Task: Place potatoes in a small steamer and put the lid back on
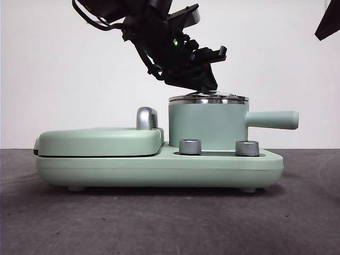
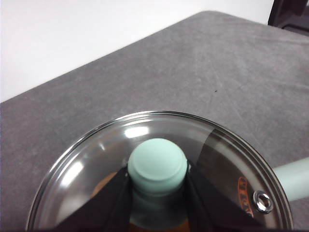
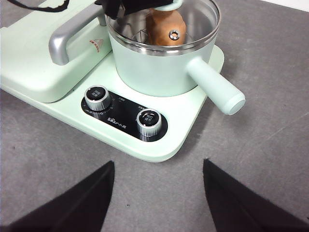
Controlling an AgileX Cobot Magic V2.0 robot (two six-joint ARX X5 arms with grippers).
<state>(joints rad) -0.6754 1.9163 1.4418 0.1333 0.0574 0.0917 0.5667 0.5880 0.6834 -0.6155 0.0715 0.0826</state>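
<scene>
- The orange-brown lumpy potato [image 3: 165, 26] is sitting inside the small mint-green steamer pot [image 1: 207, 126].
- The round glass lid [image 2: 212, 159] is resting on that pot.
- The left gripper [image 2: 157, 193] is squeezing the lid's green knob [image 2: 157, 166]; only letting go is left.
- The right gripper [image 3: 158, 195], jaws apart, is waiting near the pot.

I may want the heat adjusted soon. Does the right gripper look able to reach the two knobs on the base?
Probably yes. The right gripper hangs open over bare table in front of the knobs, nothing between; the left gripper is up at the lid.
</scene>
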